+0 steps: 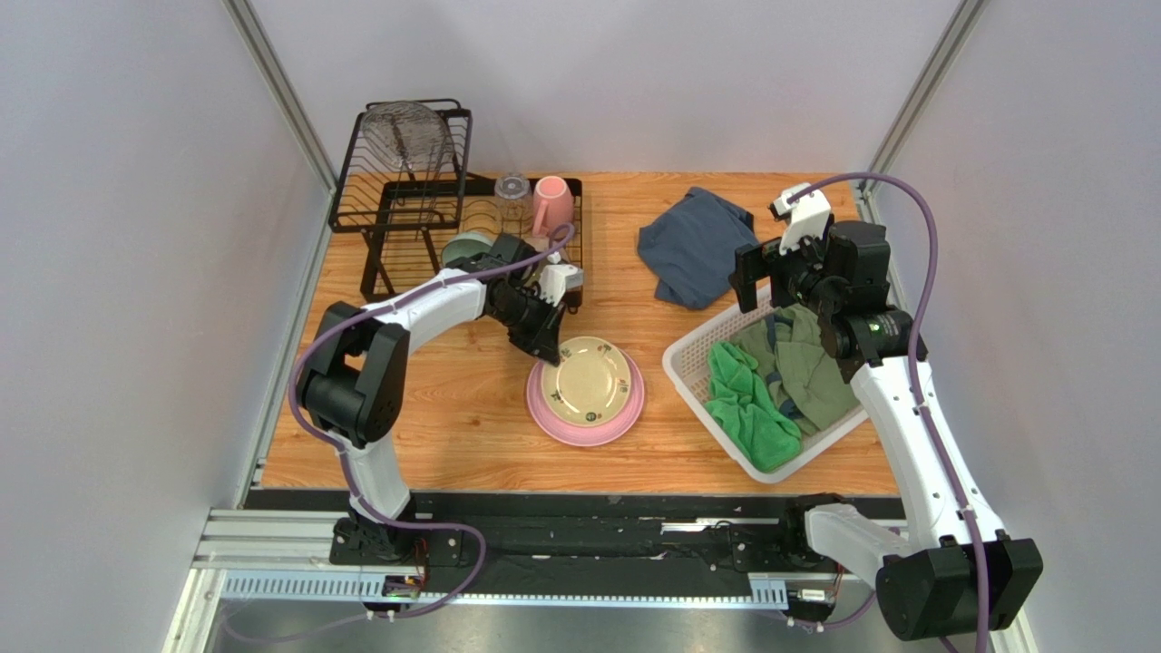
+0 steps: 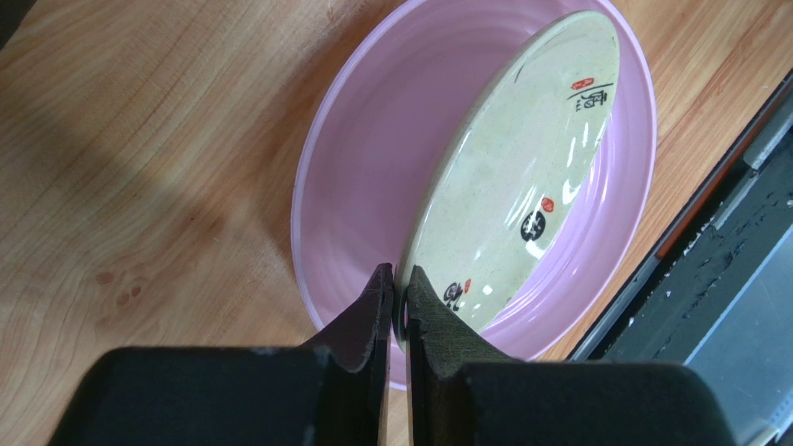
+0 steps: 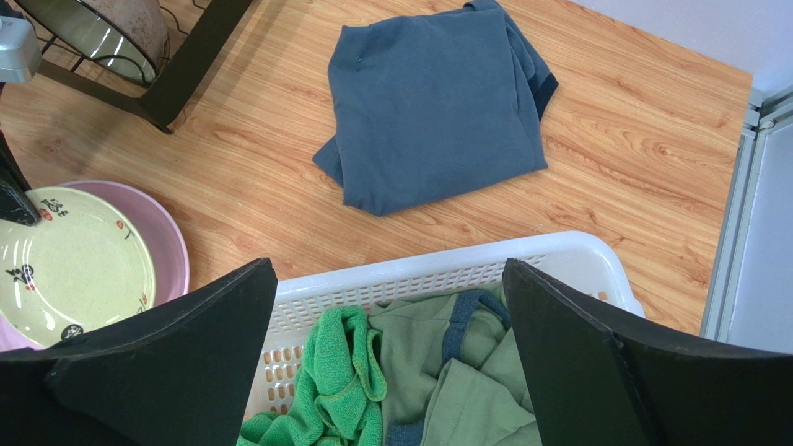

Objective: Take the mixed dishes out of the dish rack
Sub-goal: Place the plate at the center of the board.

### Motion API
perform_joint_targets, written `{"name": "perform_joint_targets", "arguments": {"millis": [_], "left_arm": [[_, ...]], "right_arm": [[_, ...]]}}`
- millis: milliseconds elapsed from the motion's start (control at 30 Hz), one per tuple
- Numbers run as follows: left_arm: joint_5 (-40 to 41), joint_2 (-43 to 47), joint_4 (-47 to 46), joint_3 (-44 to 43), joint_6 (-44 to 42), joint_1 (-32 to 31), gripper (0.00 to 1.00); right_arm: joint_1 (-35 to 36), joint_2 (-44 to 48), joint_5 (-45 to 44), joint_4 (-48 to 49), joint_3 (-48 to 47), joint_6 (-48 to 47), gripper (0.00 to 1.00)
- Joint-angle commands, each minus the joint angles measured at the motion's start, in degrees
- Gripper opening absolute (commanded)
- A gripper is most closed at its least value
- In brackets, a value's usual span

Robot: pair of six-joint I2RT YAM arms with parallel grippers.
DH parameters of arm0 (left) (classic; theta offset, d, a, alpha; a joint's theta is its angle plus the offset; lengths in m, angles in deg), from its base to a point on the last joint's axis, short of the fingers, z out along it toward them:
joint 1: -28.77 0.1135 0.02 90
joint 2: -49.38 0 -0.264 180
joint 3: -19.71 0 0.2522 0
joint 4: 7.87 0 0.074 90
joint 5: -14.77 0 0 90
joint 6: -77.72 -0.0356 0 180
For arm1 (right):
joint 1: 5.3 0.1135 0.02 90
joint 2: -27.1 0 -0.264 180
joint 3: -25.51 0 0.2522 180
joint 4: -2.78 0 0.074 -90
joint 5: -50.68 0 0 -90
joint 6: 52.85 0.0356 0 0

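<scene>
Tilted cream plate (image 1: 589, 377) laid in pink plate (image 1: 551, 414) near front edge of table (image 1: 450, 408); pink mug (image 1: 552, 204), tumbler (image 1: 513, 200) stood in dish rack (image 1: 395, 204), back-left corner.

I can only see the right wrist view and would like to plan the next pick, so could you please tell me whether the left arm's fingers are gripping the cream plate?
Observer: Yes. The left fingers are shut on the rim of the cream plate, which lies over the pink plate.
Operator: Thank you. What is in the dish rack's flat tray?
Observer: A pink mug and a clear glass tumbler stand side by side at the back of the dish rack.
Operator: Is anything else there?
Observer: A pale teal bowl sits in the tray too, just behind the left arm.
</scene>
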Motion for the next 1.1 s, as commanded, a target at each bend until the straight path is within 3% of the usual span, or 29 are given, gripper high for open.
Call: {"name": "perform_joint_targets", "arguments": {"millis": [0,267,400,633,867,1067], "left_arm": [[0.1,-1.1,-0.5,0.1,-0.7,-0.6,0.11],[1.1,-1.5,0.4,0.1,-1.2,-0.7,0.15],[1.4,-1.7,0.6,0.1,-1.4,-0.7,0.25],[2.0,-1.7,0.6,0.2,-1.5,-0.7,0.27],[2.7,-0.6,0.8,0.7,-2.2,-0.7,0.45],[4.0,1.1,1.2,1.3,-3.0,-1.4,0.47]], "right_arm": [[0.1,0.0,-0.6,0.8,-2.6,0.0,0.99],[0.1,0.0,-0.6,0.7,-2.6,0.0,0.99],[0.2,0.0,-0.6,0.7,-2.6,0.0,0.99],[0.1,0.1,-0.7,0.8,-2.6,0.0,0.99],[0.1,0.2,-0.7,0.8,-2.6,-0.1,0.99],[0.2,0.0,-0.8,0.8,-2.6,-0.1,0.99]]}}
